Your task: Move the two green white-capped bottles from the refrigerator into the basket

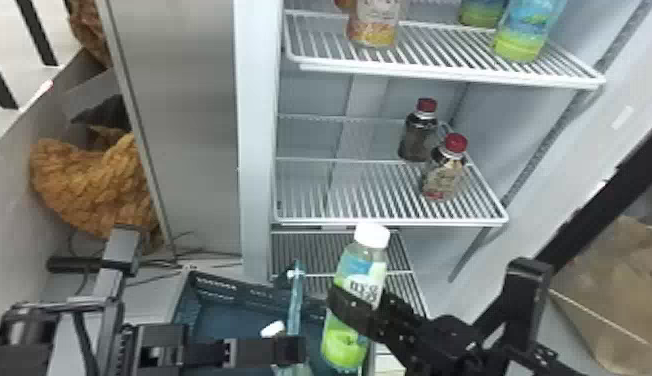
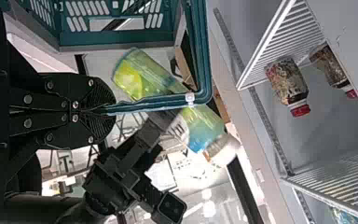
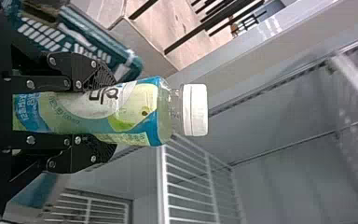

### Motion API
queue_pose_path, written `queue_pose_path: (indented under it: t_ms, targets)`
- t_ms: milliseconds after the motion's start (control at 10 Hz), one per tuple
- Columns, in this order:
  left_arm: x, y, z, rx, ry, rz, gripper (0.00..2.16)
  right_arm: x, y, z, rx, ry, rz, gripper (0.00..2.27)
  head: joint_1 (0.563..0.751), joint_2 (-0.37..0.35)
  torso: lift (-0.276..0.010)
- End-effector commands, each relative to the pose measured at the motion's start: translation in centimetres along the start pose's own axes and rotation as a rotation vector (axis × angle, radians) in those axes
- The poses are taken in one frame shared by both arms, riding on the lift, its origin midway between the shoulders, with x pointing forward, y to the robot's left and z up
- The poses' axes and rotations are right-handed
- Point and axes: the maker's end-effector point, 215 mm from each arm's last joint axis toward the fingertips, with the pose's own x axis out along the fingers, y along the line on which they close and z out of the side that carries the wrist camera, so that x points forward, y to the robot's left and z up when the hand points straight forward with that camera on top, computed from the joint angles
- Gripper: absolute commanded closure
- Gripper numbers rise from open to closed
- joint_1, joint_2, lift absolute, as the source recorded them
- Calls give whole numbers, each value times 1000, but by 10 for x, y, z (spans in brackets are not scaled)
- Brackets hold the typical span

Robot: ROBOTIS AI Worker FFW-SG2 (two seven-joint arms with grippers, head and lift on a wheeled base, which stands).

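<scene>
My right gripper [image 1: 354, 306] is shut on a green white-capped bottle [image 1: 346, 345], tilted over the right part of the teal basket [image 1: 230, 312]. In the right wrist view the bottle [image 3: 135, 112] lies between both fingers of the right gripper [image 3: 106, 112], cap pointing away from them. My left gripper [image 1: 290, 350] is at the basket; in the left wrist view the left gripper [image 2: 108, 110] is shut on the basket's teal handle [image 2: 158, 101]. A small white object [image 1: 272, 328] shows inside the basket. Two green-bottomed bottles, one nearer [image 1: 522, 32], one behind [image 1: 482, 11], stand on the upper shelf.
Two red-capped dark bottles [image 1: 444, 172] stand on the refrigerator's middle shelf [image 1: 365, 200], and an orange-bottomed bottle [image 1: 374, 25] on the upper one. The refrigerator's left side wall [image 1: 255, 150] rises behind the basket. Cables [image 1: 200, 252] lie on the floor at the left.
</scene>
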Motion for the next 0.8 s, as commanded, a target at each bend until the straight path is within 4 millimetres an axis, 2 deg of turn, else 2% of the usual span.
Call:
queue_pose_path:
  t_ms: [0, 300, 700]
  targets:
    - [0, 0, 1, 2, 0, 0, 1161, 3, 0, -20, 55, 43, 13, 901, 695, -194, -263]
    - [0, -1, 2, 4, -1, -1, 1161, 7, 9, -56, 137, 138, 49, 901, 695, -179, -263]
    - [0, -2, 5, 8, -9, -3, 1161, 16, 14, -73, 171, 188, 75, 894, 695, -149, -263]
